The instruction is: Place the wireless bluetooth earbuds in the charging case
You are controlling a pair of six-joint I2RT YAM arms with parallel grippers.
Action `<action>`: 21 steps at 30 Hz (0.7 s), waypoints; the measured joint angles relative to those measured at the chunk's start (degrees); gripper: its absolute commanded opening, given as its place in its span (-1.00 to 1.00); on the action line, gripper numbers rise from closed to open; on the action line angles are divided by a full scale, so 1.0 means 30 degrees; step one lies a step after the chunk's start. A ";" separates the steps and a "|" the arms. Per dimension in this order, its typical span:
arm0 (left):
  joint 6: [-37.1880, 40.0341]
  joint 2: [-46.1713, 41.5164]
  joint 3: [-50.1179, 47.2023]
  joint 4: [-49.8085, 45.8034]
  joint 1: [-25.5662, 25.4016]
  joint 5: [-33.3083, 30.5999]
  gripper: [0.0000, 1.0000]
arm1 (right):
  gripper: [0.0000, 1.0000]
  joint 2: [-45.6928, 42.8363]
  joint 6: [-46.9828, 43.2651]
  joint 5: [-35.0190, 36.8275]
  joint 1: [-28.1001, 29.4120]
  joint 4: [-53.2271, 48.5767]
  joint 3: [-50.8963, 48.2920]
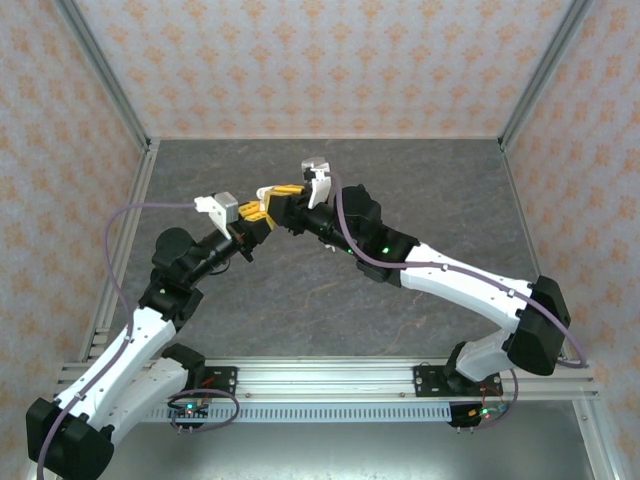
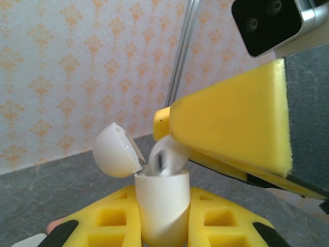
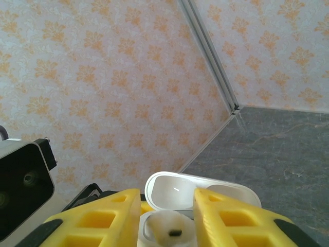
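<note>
My left gripper (image 2: 163, 226) is shut on the white charging case (image 2: 162, 203), holding it upright between yellow fingers with its lid (image 2: 114, 150) swung open to the left. A white earbud (image 2: 167, 157) stands tilted in the case's mouth, its lower part inside. My right gripper (image 3: 167, 208) comes down on it from the right, and its fingers (image 2: 231, 123) sit close on either side of the earbud (image 3: 172, 230). The open lid (image 3: 177, 191) shows just beyond it. From above, both grippers (image 1: 262, 212) (image 1: 283, 200) meet over the middle of the table.
The dark grey table (image 1: 400, 180) is bounded by patterned walls and metal frame posts (image 1: 105, 70). The left wrist's camera housing (image 3: 23, 185) sits close on the left of the right gripper.
</note>
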 measured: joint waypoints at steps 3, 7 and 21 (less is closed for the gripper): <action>0.0000 0.0000 0.0000 0.0000 0.0000 0.0000 -0.99 | -0.33 0.0000 0.0160 -0.0175 -0.0022 -0.0306 0.0000; 0.0000 0.0000 0.0000 -0.0007 0.0000 0.0000 -0.99 | -0.31 0.0022 0.0532 -0.0648 -0.0219 -0.0474 0.0007; 0.0117 -0.0430 0.0000 -0.0015 0.0000 0.0000 -0.98 | 0.56 -0.0823 0.0182 -0.2958 -0.3024 -0.3111 0.0991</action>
